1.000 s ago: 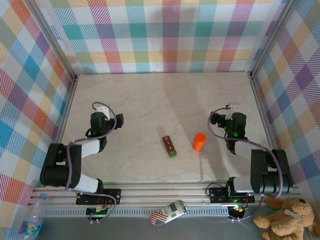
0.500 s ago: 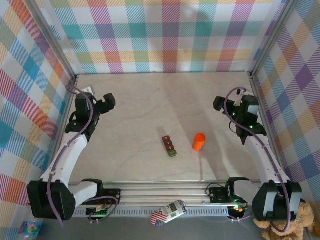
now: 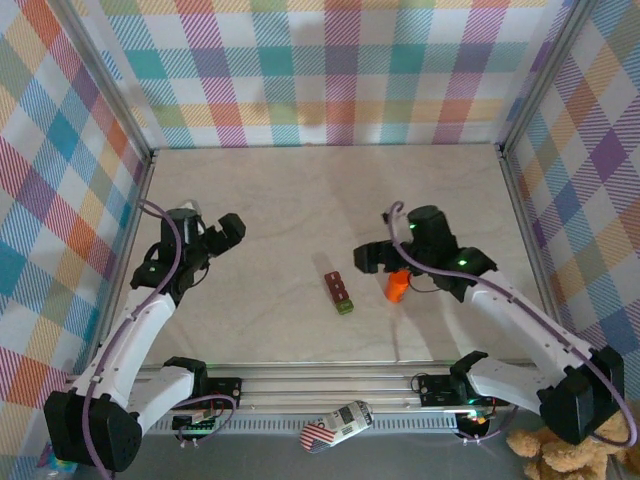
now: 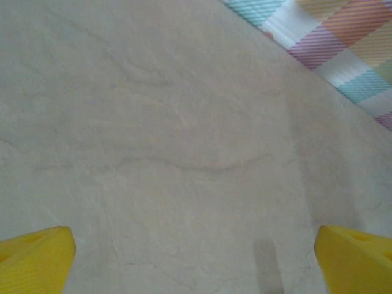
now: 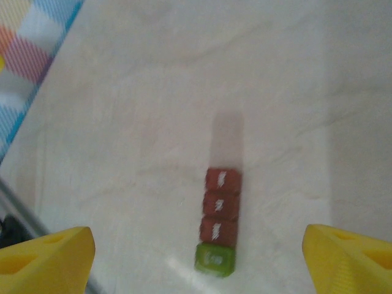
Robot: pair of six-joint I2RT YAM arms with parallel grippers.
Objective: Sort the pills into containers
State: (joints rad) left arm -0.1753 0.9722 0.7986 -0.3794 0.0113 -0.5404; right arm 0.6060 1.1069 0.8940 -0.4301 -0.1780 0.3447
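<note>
The containers [image 3: 340, 292] are a short strip of three dark red boxes with a green end, lying mid-table. In the right wrist view the containers [image 5: 219, 220] lie on the table below and between my yellow fingertips [image 5: 52, 257], green end nearest. My right gripper [image 3: 381, 259] hovers just right of and behind the strip, open and holding nothing. The right gripper [image 5: 199, 266] shows wide-spread jaws. My left gripper [image 3: 226, 232] stands open over bare table at the left; the left gripper [image 4: 196, 263] has nothing between its fingers. The pills are out of view.
An orange cylindrical bottle [image 3: 397, 287] stands upright right of the strip, partly under my right wrist. Plaid walls [image 3: 330, 70] close the back and sides. Aluminium rails [image 3: 320, 385] run along the front, with a teddy bear [image 3: 570, 440] beyond them.
My right arm has swung from the back right corner toward the centre, coming over the orange bottle and the strip. My left arm has shifted forward and right.
</note>
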